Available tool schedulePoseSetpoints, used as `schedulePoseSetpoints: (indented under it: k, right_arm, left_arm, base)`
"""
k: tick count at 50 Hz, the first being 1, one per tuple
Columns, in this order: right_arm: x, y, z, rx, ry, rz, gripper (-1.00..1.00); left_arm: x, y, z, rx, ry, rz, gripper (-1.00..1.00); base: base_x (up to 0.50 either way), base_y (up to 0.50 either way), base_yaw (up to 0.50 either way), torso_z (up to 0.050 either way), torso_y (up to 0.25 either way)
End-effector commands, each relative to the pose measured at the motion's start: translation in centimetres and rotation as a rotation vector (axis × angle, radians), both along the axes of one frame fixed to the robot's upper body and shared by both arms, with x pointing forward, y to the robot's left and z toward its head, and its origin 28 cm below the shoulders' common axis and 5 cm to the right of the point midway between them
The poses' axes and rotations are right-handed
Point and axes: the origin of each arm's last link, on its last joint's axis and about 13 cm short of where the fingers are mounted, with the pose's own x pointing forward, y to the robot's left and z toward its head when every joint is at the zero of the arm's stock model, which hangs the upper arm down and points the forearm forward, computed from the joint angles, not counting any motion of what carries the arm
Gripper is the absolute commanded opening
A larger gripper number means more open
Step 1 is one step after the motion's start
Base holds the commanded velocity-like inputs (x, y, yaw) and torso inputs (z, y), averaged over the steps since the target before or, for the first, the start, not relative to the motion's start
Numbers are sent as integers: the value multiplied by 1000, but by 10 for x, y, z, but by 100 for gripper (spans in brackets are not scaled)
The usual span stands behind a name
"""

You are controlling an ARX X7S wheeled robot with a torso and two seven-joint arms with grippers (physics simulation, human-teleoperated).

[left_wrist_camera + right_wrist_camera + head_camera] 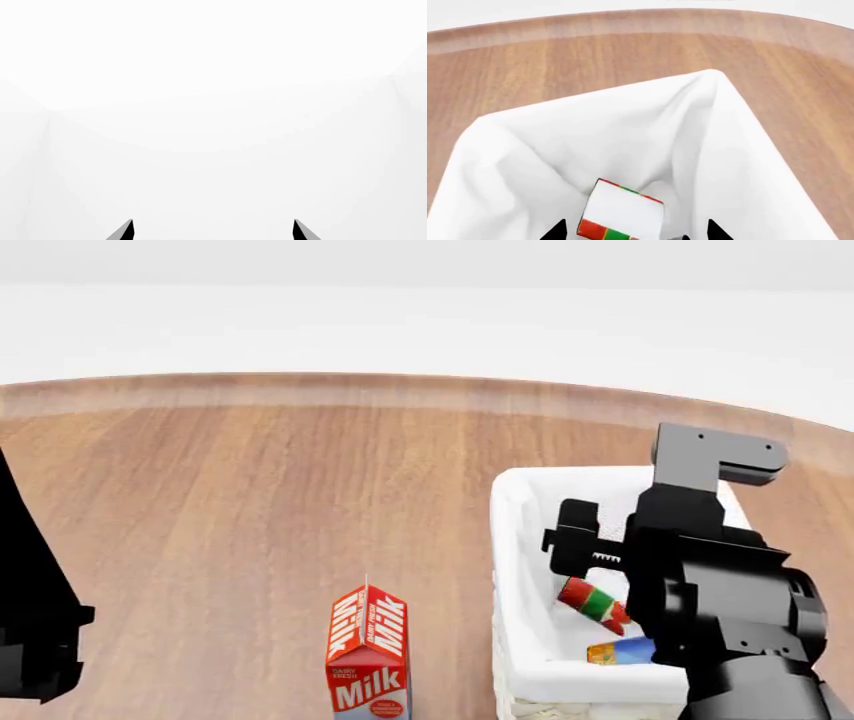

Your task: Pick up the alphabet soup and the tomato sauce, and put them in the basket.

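Tomato sauce (pixel 593 601): lying on its side inside the basket, on the white liner, tilted; in the right wrist view (pixel 620 212) seen between the two fingertips but apart from both, its pale end up.
Alphabet soup (pixel 621 651): also inside the basket, just beside the tomato sauce, toward the basket's near edge; partly hidden by the right arm.
Basket (pixel 514 540): on the wooden table (pixel 267 500) near its right edge; liner folded over the rim (pixel 740 130).
Right gripper (pixel 637 231): above the basket's inside, fingers spread, pinching nothing; only the two dark tips visible.
Left gripper (pixel 213 230): tips set wide apart, nothing between them; only blank white ahead.
Milk carton (pixel 368 652): upright at the table's near edge, left of the basket and apart from it.
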Motion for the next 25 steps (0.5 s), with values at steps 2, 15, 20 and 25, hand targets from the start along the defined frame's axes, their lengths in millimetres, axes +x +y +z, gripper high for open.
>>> schedulePoseSetpoints:
  k: [2, 15, 20, 25]
  right_arm:
    - [-1, -1, -1, 0, -2, 12, 100]
    - [4, 2, 20, -28, -169, 40, 100]
    - [8, 4, 34, -68, -315, 24, 100]
    - [9, 6, 52, -88, -461, 13, 100]
  left_arm:
    - [0, 0, 0, -1, 1, -3, 100]
    - [0, -1, 0, -2, 0, -4, 100]
    - [0, 0, 0, -2, 0, -3, 100]
    - [0, 0, 0, -1, 1, -3, 100]
  base:
    - [0, 0, 0, 0, 0]
    - [0, 0, 0, 0, 0]
    - [0, 0, 0, 0, 0]
    - [0, 0, 0, 0, 0]
